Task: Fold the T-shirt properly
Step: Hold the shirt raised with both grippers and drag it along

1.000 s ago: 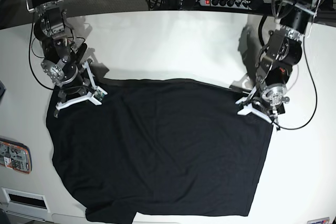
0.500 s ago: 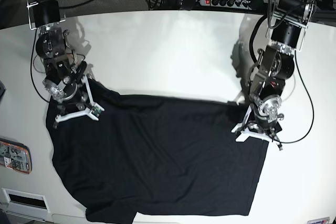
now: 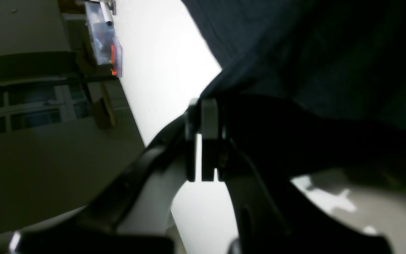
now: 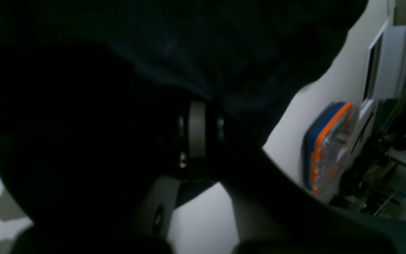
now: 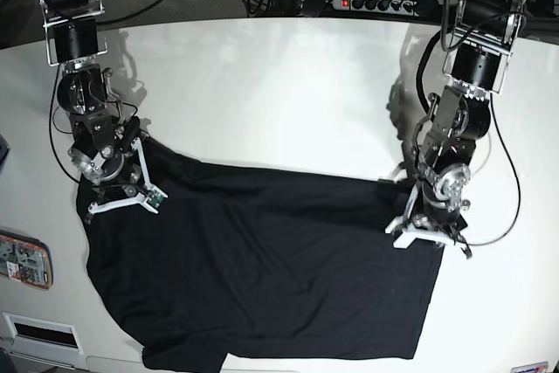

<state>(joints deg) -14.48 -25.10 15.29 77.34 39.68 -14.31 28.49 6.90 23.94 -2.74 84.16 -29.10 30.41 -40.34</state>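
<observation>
The black T-shirt (image 5: 262, 268) lies spread on the white table (image 5: 279, 85); its far edge is pulled toward the front and rumpled. My left gripper (image 5: 426, 238), on the base view's right, is shut on the shirt's far right corner. In the left wrist view its pads (image 3: 208, 116) pinch the dark cloth (image 3: 312, 53). My right gripper (image 5: 118, 203), on the base view's left, is shut on the shirt's far left corner. In the right wrist view the cloth (image 4: 224, 42) drapes over the closed fingers (image 4: 197, 130) and hides most of them.
An orange-and-blue case (image 5: 24, 259) lies at the table's left edge, also in the right wrist view (image 4: 324, 148). A white box (image 5: 39, 331) sits at the front left corner. A power strip with cables (image 5: 376, 2) runs behind the table.
Both grippers moved toward the table's front while holding the shirt's far corners. The shirt's far edge came with them, so more bare table shows behind it.
</observation>
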